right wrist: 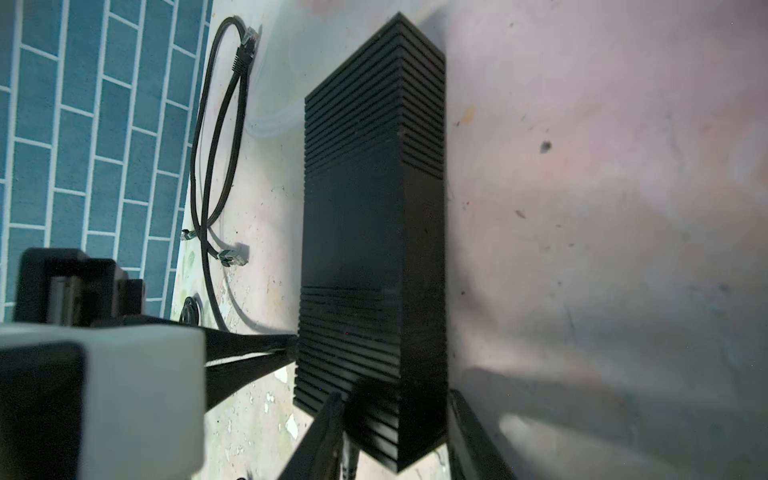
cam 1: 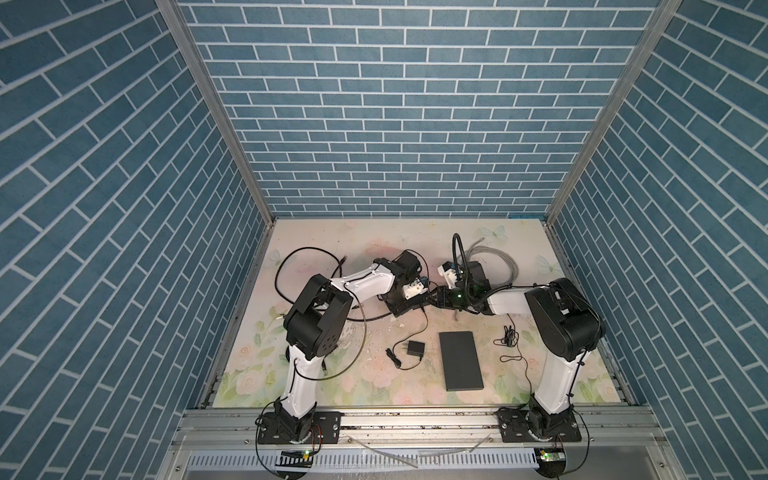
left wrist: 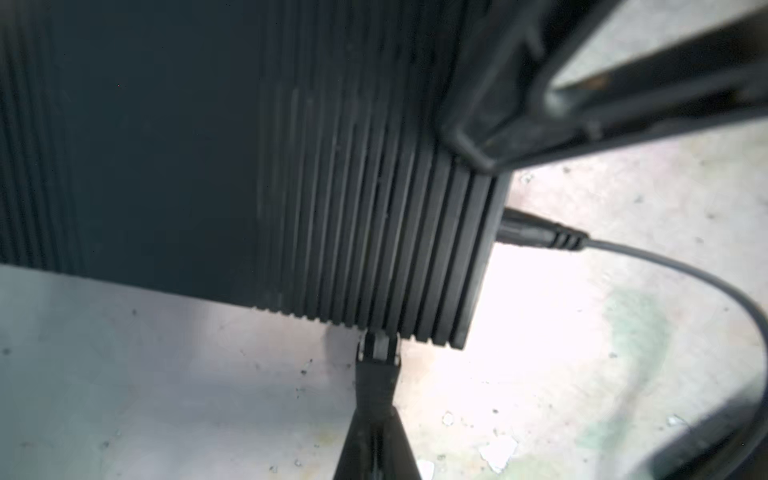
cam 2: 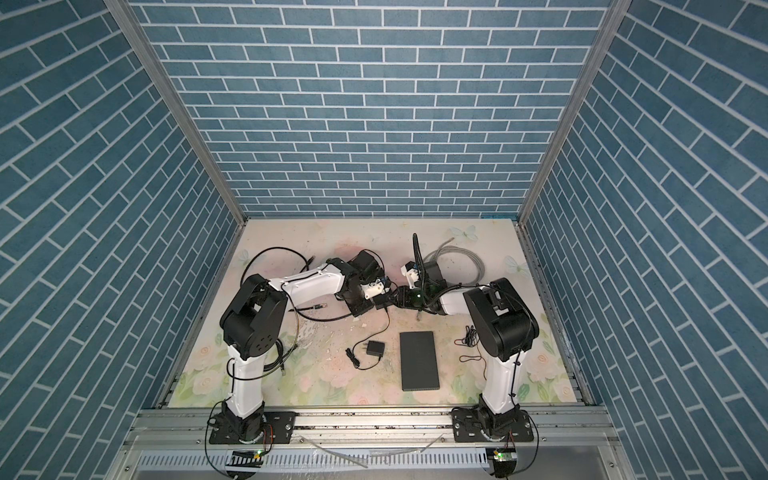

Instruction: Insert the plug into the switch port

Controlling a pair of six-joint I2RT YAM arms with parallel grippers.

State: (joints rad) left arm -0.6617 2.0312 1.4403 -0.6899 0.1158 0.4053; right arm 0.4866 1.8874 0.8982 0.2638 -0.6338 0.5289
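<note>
Below centre in a top view, the plug (left wrist: 536, 235) is sitting in the end of the on-edge switch (cam 1: 397, 309), between the right tool's (right wrist: 395, 415) parted jaws, which are gripping nothing, while the fully closed left tool (left wrist: 376, 353) is touching the switch's ribbed side.

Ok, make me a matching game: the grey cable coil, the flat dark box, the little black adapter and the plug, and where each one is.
Things:
1. grey cable coil
2. flat dark box
3. little black adapter
4. plug

Places:
A. poking out of the side of the ribbed black box
B. far back, on the right
C. lying flat near the front
D. just left of the flat dark box

Pairs: 1-B, 2-C, 3-D, 4-A
</note>
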